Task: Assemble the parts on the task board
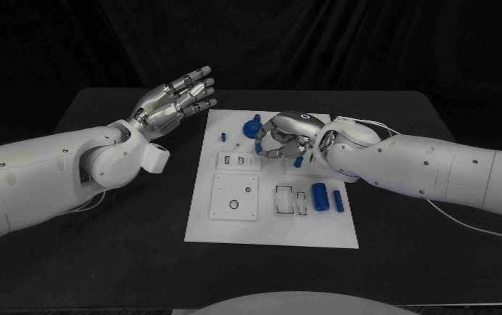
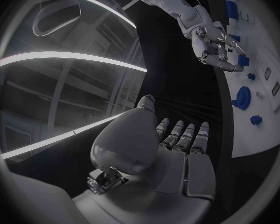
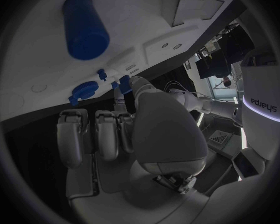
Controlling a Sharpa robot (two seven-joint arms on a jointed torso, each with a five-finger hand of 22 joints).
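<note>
Head view: left hand (image 1: pixel 173 102) was held open off the task board (image 1: pixel 272 221); right hand (image 1: pixel 284 135) was curled over it, grip couldn't be told.

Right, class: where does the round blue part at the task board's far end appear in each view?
Head view: round blue part at the task board's far end, beside the right hand.
Left wrist view: on the board, near the right hand.
Right wrist view: beyond the right hand's fingertips.
Shared landmark: the right hand.

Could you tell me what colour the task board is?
White; the task board shows best in the head view.
</note>
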